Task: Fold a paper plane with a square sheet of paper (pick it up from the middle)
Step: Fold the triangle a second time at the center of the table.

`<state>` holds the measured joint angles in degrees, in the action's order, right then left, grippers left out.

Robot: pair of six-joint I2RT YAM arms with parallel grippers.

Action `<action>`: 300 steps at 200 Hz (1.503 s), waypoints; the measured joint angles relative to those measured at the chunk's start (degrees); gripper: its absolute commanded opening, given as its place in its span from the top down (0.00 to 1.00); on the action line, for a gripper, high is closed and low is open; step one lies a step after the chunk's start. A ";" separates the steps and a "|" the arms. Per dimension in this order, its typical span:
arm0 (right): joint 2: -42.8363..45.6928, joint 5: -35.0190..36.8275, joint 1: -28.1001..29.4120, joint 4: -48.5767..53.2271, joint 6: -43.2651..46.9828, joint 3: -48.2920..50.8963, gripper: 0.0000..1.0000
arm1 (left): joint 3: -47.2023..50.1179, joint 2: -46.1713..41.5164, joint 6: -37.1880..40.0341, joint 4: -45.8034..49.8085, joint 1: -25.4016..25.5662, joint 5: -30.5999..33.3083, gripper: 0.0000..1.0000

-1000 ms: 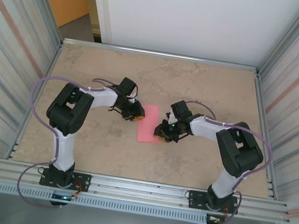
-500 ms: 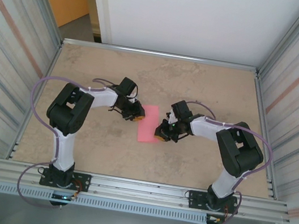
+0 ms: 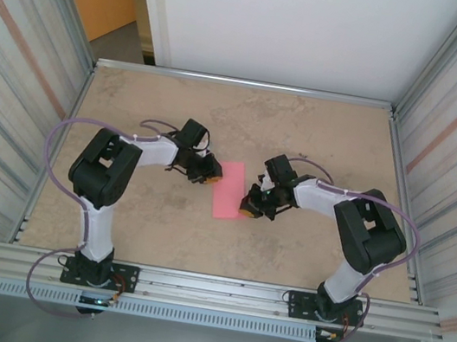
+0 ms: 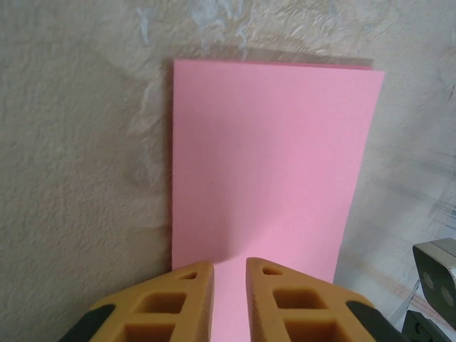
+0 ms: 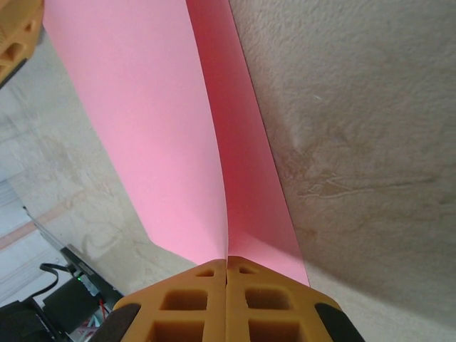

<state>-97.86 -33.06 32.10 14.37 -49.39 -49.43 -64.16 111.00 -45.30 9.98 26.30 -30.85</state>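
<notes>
Right wrist: square sheet of paper (image 5: 142, 128) pinched between right end effector (image 5: 226, 261).

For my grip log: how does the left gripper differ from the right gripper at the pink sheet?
The left gripper has its fingers a narrow gap apart; the right gripper has them pressed together on the square sheet of paper. Before the left gripper the sheet lies flat; at the right gripper the free edge of its upper layer is lifted off the layer below. Both have orange fingers at its edge.

The square sheet of paper (image 5: 142, 107) is cropped above (right wrist view), fingers (image 5: 178, 303) hiding its near end.
</notes>
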 measured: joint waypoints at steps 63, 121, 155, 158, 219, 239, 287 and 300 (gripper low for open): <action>0.00 -0.02 -0.26 2.03 0.02 -0.11 1.00 | -2.25 2.38 1.70 1.05 0.00 -0.81 0.84; -0.92 -1.84 0.26 1.11 0.04 -4.92 1.00 | -4.15 3.45 2.64 3.45 0.04 -0.79 0.85; -4.13 -2.47 1.14 -1.18 0.00 -8.35 1.00 | -4.24 3.52 2.69 3.50 0.04 -0.83 0.85; -4.46 -2.47 1.27 -1.31 0.00 -8.63 1.00 | -4.26 3.52 2.69 3.50 0.04 -0.83 0.85; -8.41 -1.64 2.19 -4.13 -1.36 -10.16 1.00 | -4.39 3.61 3.06 3.67 0.04 -0.85 0.85; -9.38 -1.40 2.40 -4.44 -1.42 -10.95 1.00 | -4.39 3.61 3.06 3.67 0.04 -0.83 0.85; -10.38 -1.25 2.40 -5.38 -1.44 -11.65 1.00 | -4.39 3.61 3.06 3.67 0.04 -0.83 0.85; -10.56 -1.22 2.45 -5.35 -1.42 -11.69 1.00 | -4.39 3.61 3.06 3.67 0.04 -0.85 0.85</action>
<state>-108.42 -34.28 34.54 9.02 -50.81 -61.12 -68.55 114.61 -42.24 13.65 26.35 -31.70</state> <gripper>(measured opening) 0.060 0.151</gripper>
